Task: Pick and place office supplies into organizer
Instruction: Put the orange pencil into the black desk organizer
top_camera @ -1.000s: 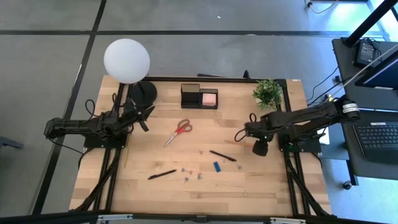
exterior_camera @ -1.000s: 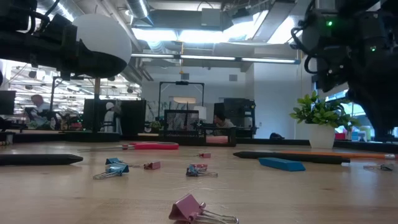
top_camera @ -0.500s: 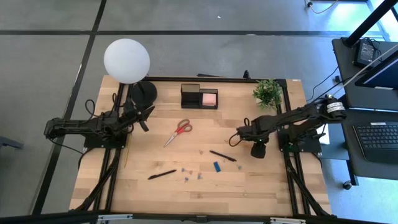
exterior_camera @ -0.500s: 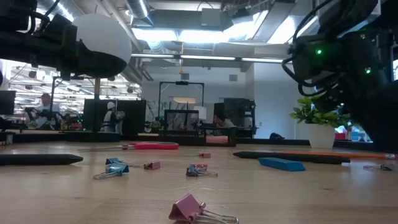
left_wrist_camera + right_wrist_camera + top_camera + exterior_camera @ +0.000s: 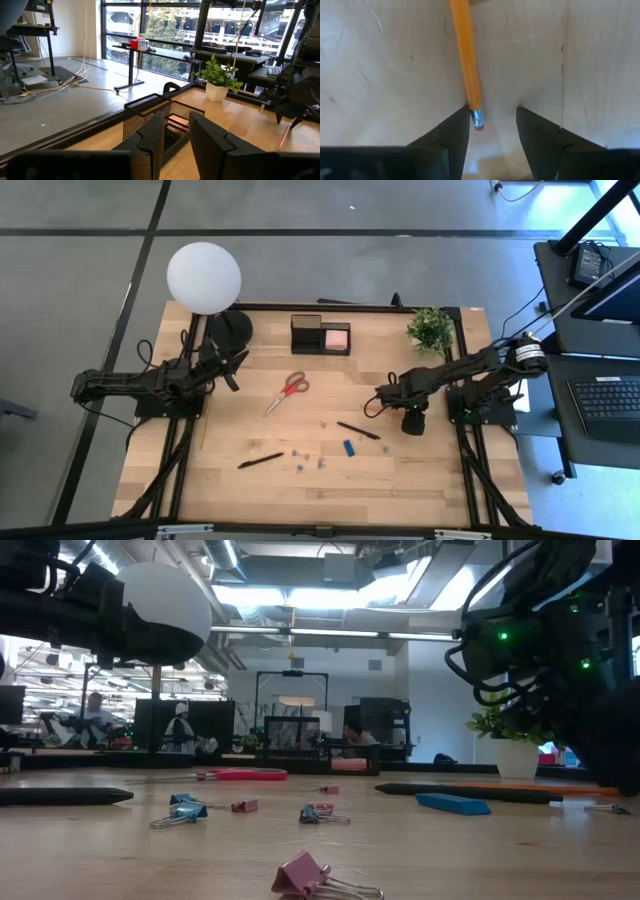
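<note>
My right gripper (image 5: 417, 411) (image 5: 492, 125) is open and low over the table's right half. Its fingers stand on either side of the eraser end (image 5: 478, 121) of an orange pencil (image 5: 466, 55), which lies flat on the wood close beside one finger. My left gripper (image 5: 238, 366) (image 5: 176, 125) waits open near the lamp base, holding nothing. The black organizer (image 5: 320, 335) stands at the far edge with a pink sticky-note pad (image 5: 337, 338) in it. Red-handled scissors (image 5: 288, 390), two black pens (image 5: 357, 430) (image 5: 260, 461), a blue block (image 5: 348, 447) and small clips (image 5: 300, 456) lie on the table.
A potted plant (image 5: 432, 328) stands at the far right corner, just beyond the right arm. A white globe lamp (image 5: 205, 277) with a round black base (image 5: 230, 330) stands at the far left. A pink binder clip (image 5: 310, 875) lies near the front edge.
My right arm has come lower over the pencil. The pencil and the other supplies have stayed where they were.
</note>
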